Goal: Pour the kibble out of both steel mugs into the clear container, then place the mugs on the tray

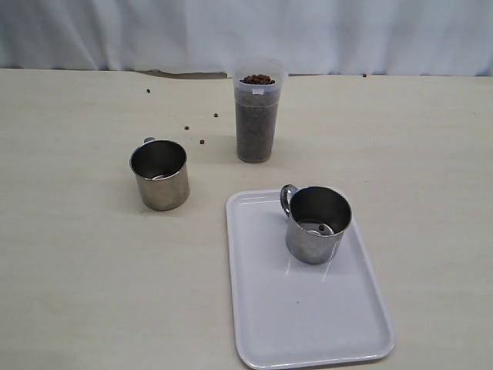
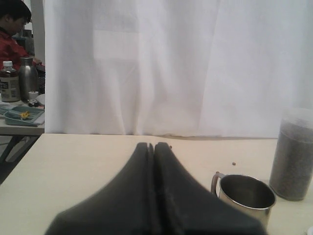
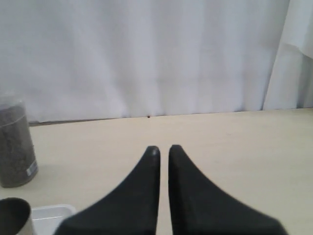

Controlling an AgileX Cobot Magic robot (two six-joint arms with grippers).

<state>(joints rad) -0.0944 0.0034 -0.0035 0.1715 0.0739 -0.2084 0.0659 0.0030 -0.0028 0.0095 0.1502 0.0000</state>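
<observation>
Exterior view: container (image 1: pixel 256 116) upright at the back of the table (image 1: pixel 77 270), near the middle, packed with kibble (image 1: pixel 257 79) to just under the rim. Tray (image 1: pixel 308 331) in front of it and a little to the right, lying flat. Right mug (image 1: pixel 316 223) upright on the tray's far half, mouth up, handle toward the back left. Left mug (image 1: pixel 159 174) upright on the bare table, left of the tray and apart from it, left of the container and nearer the camera, handle also at the back left. A few stray pellets (image 1: pixel 202 142) scattered on the table between left mug and container, and farther back. White curtain (image 1: pixel 347 31) behind everything.

Left wrist view: left gripper (image 2: pixel 153 146) closed, black fingers pressed flat together, holding nothing, over bare table. Past it, the left mug (image 2: pixel 244 196), with the container (image 2: pixel 293 156) just behind and beside; impossible to tell whether touching. A couple of stray pellets (image 2: pixel 234 163) on the table ahead. At the far edge, past the curtain, a person in red (image 2: pixel 12 29) at another table with bottles (image 2: pixel 10 81).

Right wrist view: right gripper (image 3: pixel 164 149) closed too, only a thin slit between the tips, empty. Off to one side, the container (image 3: pixel 17 147); closer in, the rim of the right mug (image 3: pixel 14 215) and a corner of the tray (image 3: pixel 51 213). One of the stray pellets (image 3: pixel 148 116) at the foot of the curtain.
</observation>
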